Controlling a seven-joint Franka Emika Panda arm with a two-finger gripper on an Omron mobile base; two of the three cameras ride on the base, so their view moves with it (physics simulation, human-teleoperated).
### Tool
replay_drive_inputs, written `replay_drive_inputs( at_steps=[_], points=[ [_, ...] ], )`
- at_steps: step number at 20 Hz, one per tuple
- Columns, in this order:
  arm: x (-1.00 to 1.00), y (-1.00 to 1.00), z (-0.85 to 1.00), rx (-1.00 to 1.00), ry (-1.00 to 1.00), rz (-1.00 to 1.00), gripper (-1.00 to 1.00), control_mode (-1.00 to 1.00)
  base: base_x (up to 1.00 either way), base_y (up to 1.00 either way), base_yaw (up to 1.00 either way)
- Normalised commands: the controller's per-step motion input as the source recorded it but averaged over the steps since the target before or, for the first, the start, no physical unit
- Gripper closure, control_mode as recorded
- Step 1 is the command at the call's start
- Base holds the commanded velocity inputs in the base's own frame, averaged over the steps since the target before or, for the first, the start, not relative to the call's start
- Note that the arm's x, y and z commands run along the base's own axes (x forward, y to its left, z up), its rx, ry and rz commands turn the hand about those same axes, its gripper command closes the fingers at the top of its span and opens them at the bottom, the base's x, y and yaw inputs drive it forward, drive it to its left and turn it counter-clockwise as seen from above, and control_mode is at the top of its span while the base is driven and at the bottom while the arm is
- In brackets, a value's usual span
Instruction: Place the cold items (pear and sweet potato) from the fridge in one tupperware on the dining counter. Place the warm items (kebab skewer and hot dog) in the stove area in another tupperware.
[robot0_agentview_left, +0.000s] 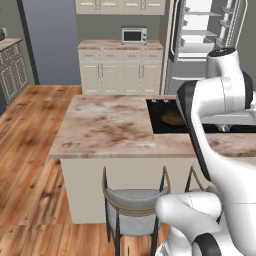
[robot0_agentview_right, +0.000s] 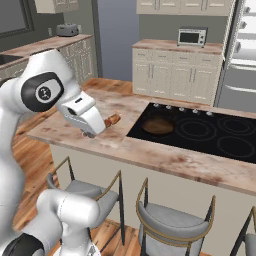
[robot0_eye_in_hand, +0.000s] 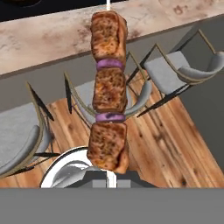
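Holding the kebab skewer (robot0_eye_in_hand: 107, 92) by its lower end, the gripper (robot0_eye_in_hand: 108, 175) has its two fingers pressed together on the stick, so the meat stands out sideways across the line of the hand. In the hand view three browned chunks of meat sit on the skewer with two purple onion rings between them, and behind them lie the wooden floor (robot0_eye_in_hand: 162, 144), grey stools (robot0_eye_in_hand: 179, 70) with thin metal frames, and the edge of the marble counter (robot0_eye_in_hand: 48, 37). From the right base view the hand (robot0_agentview_right: 82, 116) hangs in front of the near left part of the counter (robot0_agentview_right: 150, 152), with a reddish-brown end of the skewer (robot0_agentview_right: 113, 119) poking out beside it. The black cooktop (robot0_agentview_right: 200, 132) is set into the counter just to the right, and a dark round pan (robot0_agentview_right: 158, 125) rests on its left burner. A microwave (robot0_agentview_right: 192, 36) stands on the far cabinets, beside the open fridge (robot0_agentview_left: 205, 35).
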Motion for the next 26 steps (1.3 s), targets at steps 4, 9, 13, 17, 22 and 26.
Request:
replay_drive_inputs(
  at_steps=[4, 9, 13, 17, 22, 26],
  points=[
    [0.00, 0.00, 0.00, 0.00, 0.00, 0.00, 1.00, 1.00, -0.55, 0.48, -0.52],
    [0.00, 0.00, 0.00, 0.00, 0.00, 0.00, 1.00, 1.00, -0.57, 0.80, -0.71],
    [0.00, 0.00, 0.00, 0.00, 0.00, 0.00, 1.00, 1.00, -0.38, 0.78, -0.66],
    [0.00, 0.00, 0.00, 0.00, 0.00, 0.00, 1.00, 1.00, -0.40, 0.79, -0.62],
    [0.00, 0.00, 0.00, 0.00, 0.00, 0.00, 1.00, 1.00, -0.36, 0.75, -0.57],
    [0.00, 0.00, 0.00, 0.00, 0.00, 0.00, 1.00, 1.00, -0.33, 0.46, -0.53]
  ],
)
